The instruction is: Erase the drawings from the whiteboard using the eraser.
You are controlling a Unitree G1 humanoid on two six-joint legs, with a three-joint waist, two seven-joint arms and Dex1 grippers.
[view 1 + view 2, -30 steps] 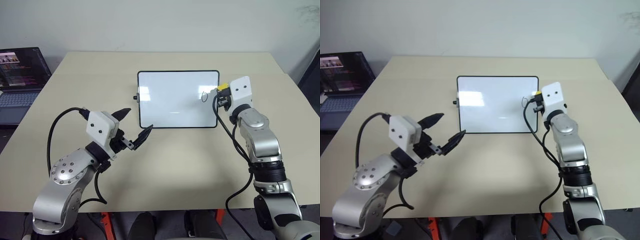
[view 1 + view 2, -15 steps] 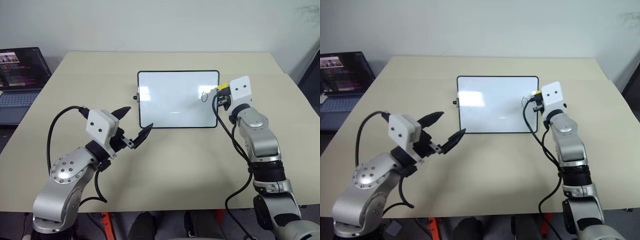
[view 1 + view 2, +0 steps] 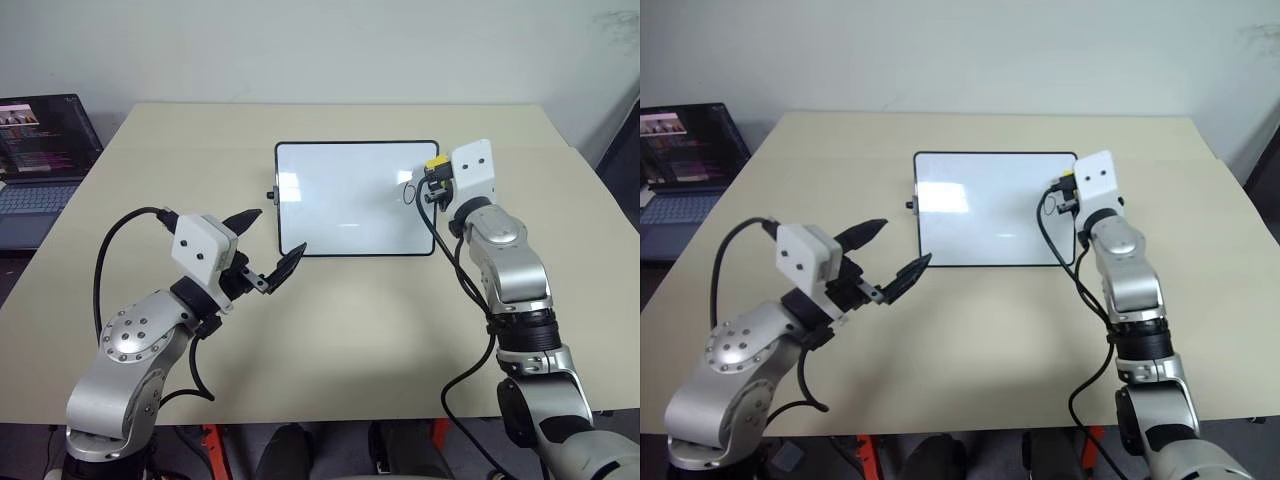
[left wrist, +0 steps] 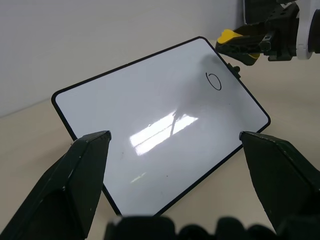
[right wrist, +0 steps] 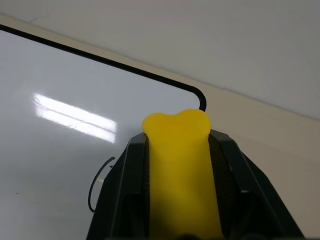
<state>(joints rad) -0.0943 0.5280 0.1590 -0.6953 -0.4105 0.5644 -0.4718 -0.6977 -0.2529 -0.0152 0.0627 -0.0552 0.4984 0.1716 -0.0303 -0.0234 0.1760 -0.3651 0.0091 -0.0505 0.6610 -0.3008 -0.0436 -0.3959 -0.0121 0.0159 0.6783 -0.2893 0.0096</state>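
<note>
One drawing [image 3: 406, 191], a "0", remains on the whiteboard [image 3: 340, 200]. Right gripper [image 3: 436, 176], clamped on the eraser [image 3: 437, 163], has edged toward it. Left gripper [image 3: 270, 250] hangs open, empty.

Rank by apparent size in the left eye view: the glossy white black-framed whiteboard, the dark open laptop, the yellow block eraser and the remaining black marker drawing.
1. Glossy white black-framed whiteboard
2. Dark open laptop, cut off by the picture's edge
3. Yellow block eraser, partly hidden in the right pincer
4. Black marker drawing, about eraser-sized; ranking unsure
</note>
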